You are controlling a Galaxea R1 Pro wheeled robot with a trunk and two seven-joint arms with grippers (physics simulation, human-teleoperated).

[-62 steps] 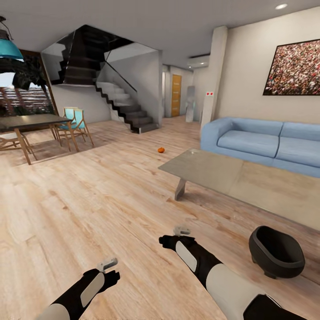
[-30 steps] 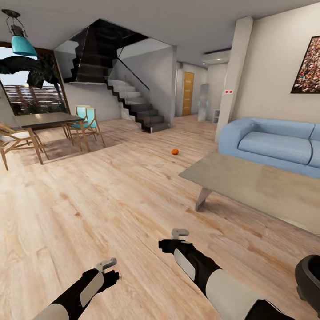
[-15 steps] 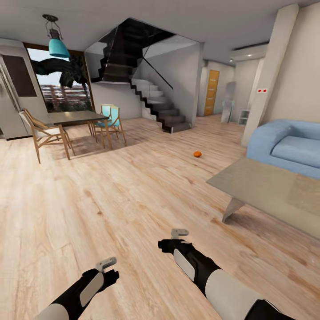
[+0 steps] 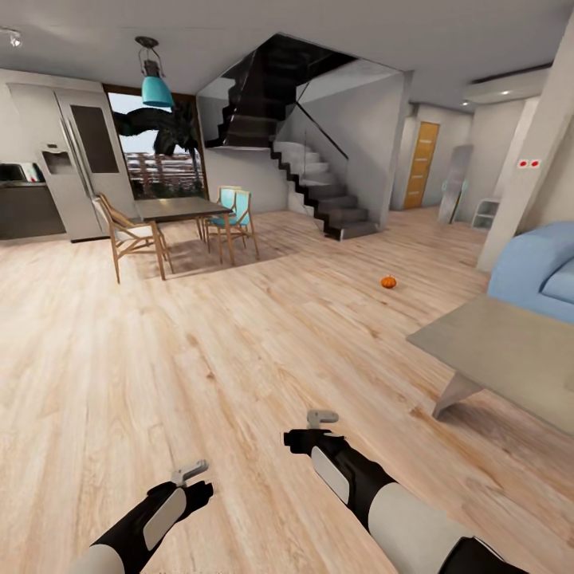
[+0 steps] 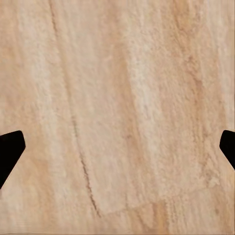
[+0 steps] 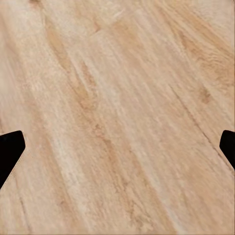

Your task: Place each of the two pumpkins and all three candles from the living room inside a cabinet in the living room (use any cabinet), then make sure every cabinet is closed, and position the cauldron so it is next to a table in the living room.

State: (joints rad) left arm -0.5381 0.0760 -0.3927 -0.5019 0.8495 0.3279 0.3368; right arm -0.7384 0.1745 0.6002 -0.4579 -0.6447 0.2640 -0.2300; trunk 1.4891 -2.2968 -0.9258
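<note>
From my remote station I judge the chief risk to be the approach itself: one pumpkin sits alone on the open wood floor, round and ribbed, so a hand arriving off-centre or a base driven too close could nudge it and send it rolling toward the staircase. A second hazard is the coffee table, whose near corner juts out at about 3 o'clock in the head view; cutting that corner on the way could clip the right arm. Both hands are empty. The left hand and the right hand each have their fingers spread wide, and in both wrist views the dark fingertips sit at opposite edges with nothing but floorboards between them. Relative to the right hand, the pumpkin lies at roughly 1 o'clock and well apart, beyond the far end of the coffee table; from the left hand it is at about 2 o'clock and farther still. The blue sofa stands behind the coffee table. I cannot see the other pumpkin, the candles or the cabinet from here.
</note>
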